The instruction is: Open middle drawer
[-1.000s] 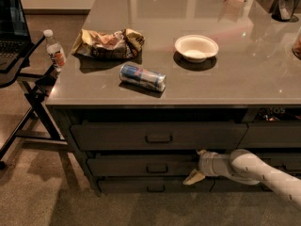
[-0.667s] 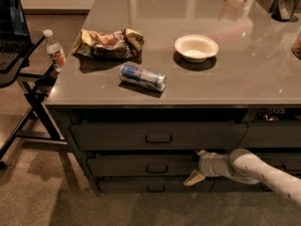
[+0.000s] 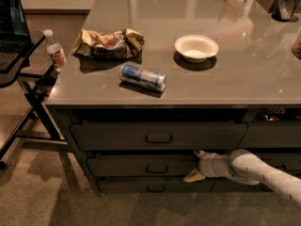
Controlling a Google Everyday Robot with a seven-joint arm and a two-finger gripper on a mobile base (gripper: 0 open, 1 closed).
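No shift since earlier: spread hand (image 3: 195,165) at middle drawer's (image 3: 141,166) right edge.

No change visible versus a second ago: gripper (image 3: 195,165) keeps same spot at right end of middle drawer (image 3: 127,165), 3 o'clock from its pull (image 3: 156,168); drawer unmoved.

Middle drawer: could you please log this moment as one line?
middle drawer: looks closed | gripper: at its right end | pull: untouched

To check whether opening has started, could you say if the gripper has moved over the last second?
No: the gripper sits as far right of the small black rectangular pull on the dark grey-brown middle drawer as before.
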